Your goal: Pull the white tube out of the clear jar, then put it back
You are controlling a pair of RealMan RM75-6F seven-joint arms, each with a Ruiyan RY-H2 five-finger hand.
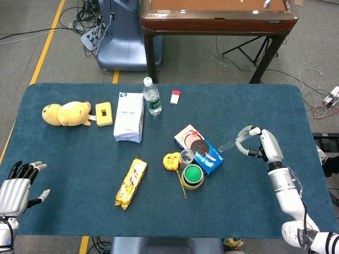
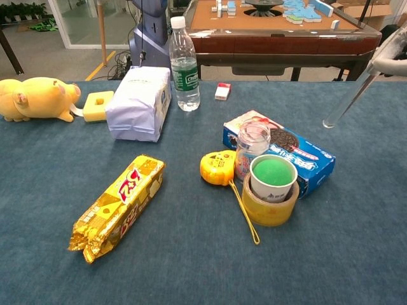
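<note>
The clear jar [image 1: 186, 156] stands upright and lidless mid-table, touching a blue cookie box; it also shows in the chest view [image 2: 252, 143]. My right hand [image 1: 260, 144] hovers to the jar's right and grips the upper end of the white tube [image 1: 228, 144]. The tube slants down and left, with its tip in the air above the right end of the box, apart from the jar. Only the edge of that hand [image 2: 395, 58] shows in the chest view, with the tube [image 2: 353, 97] slanting below it. My left hand [image 1: 16, 186] hovers at the near left edge, fingers spread, empty.
The blue cookie box [image 1: 199, 150], a green-topped cup in a tape roll [image 1: 192, 176] and a yellow tape measure [image 1: 171, 160] crowd the jar. A yellow snack bar [image 1: 131, 182], white bag [image 1: 129, 117], water bottle [image 1: 152, 96] and plush toy [image 1: 65, 113] lie further left.
</note>
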